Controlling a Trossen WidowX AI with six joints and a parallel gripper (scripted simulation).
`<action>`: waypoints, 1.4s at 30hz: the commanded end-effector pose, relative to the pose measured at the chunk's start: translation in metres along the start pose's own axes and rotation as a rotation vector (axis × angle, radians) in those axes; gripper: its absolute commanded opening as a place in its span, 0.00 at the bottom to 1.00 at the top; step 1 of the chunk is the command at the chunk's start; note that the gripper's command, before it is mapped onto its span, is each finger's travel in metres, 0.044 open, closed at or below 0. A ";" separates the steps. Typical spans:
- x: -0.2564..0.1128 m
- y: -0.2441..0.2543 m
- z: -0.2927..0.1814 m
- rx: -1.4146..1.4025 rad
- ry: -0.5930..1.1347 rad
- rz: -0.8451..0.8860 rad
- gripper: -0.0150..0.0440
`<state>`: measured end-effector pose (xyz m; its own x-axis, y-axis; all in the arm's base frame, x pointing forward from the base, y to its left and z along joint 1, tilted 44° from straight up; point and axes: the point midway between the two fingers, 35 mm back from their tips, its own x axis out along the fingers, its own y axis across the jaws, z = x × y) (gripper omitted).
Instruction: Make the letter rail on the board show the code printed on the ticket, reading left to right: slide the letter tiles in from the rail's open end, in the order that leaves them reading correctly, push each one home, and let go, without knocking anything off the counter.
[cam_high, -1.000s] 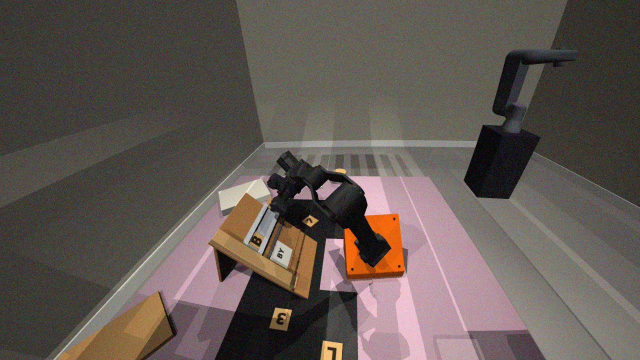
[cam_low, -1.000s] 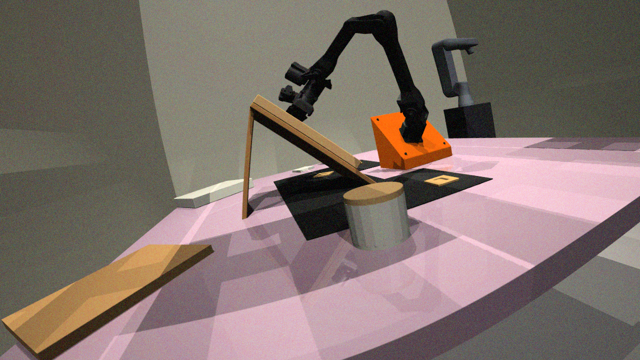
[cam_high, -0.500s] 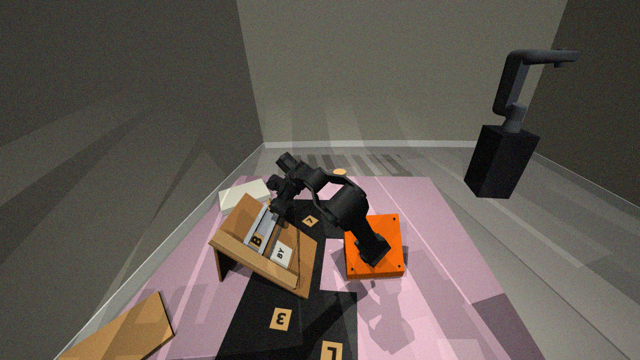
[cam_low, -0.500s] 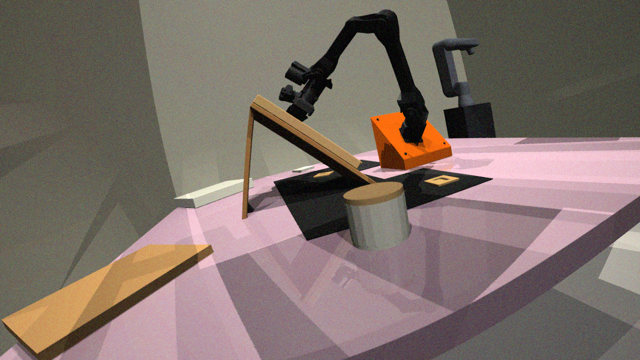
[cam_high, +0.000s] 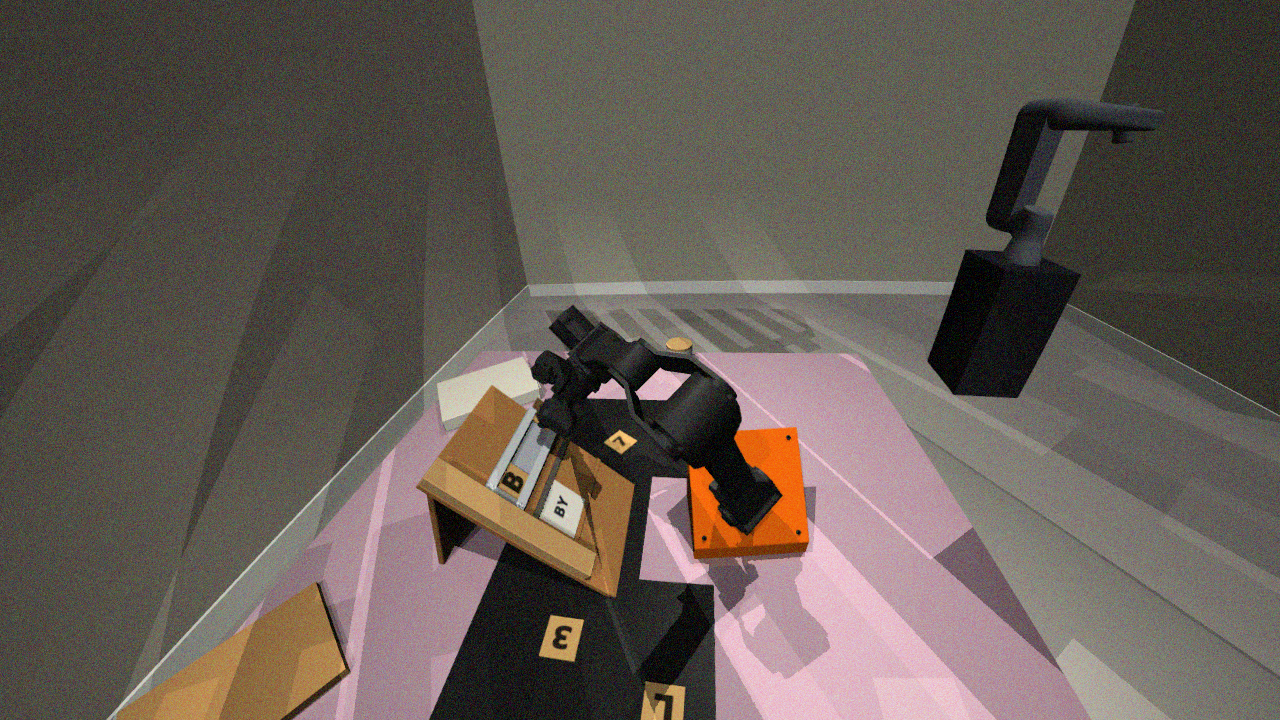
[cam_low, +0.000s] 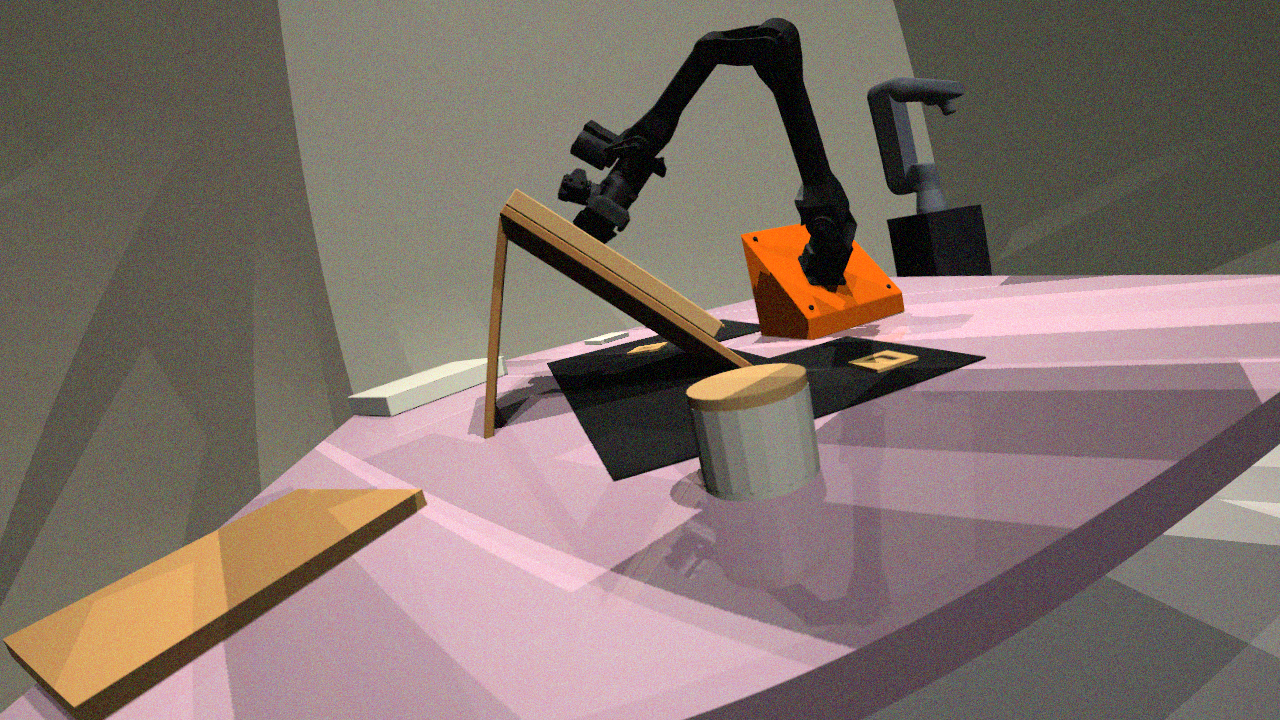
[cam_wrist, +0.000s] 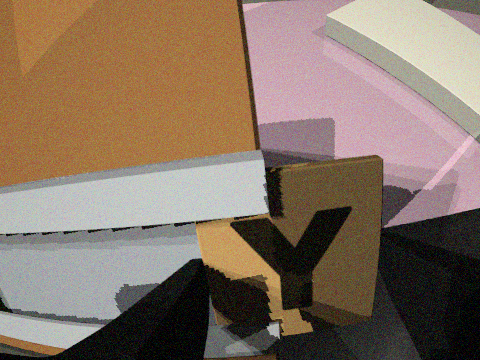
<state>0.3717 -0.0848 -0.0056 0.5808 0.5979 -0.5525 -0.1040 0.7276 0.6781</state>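
Note:
My gripper (cam_wrist: 294, 260) (cam_high: 552, 422) is shut on the Y tile (cam_wrist: 345, 260) at the rail's open end. In the wrist view, the tile's left part is within the end of the pale rail (cam_wrist: 125, 195) (cam_high: 508, 449), its upper left edge at the upper lip; its right part sticks out. The B tile (cam_high: 512, 480) sits at the rail's far end, with a gap between it and the gripper. The white ticket (cam_high: 563, 514) on the sloping wooden board (cam_high: 613, 501) (cam_low: 617, 283) reads BY. The board hides the fingertips in the exterior view.
On the black mat (cam_high: 501, 676) (cam_low: 626, 438) lie a 7 tile (cam_high: 619, 441), a 3 tile (cam_high: 561, 637) and another tile (cam_high: 663, 701). A white block (cam_high: 487, 394) (cam_wrist: 400, 40) is beyond the open end. A lidded jar (cam_low: 759, 447) and wooden plank (cam_low: 214, 582) (cam_high: 250, 658) stand apart.

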 end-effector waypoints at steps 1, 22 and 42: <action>0.001 0.002 -0.001 0.005 0.004 -0.003 0.25; 0.001 0.013 -0.001 0.006 0.004 -0.003 0.25; 0.001 0.023 -0.001 0.006 0.004 -0.002 0.25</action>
<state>0.3697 -0.0691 0.0083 0.5799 0.5990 -0.5522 -0.1031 0.7263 0.6796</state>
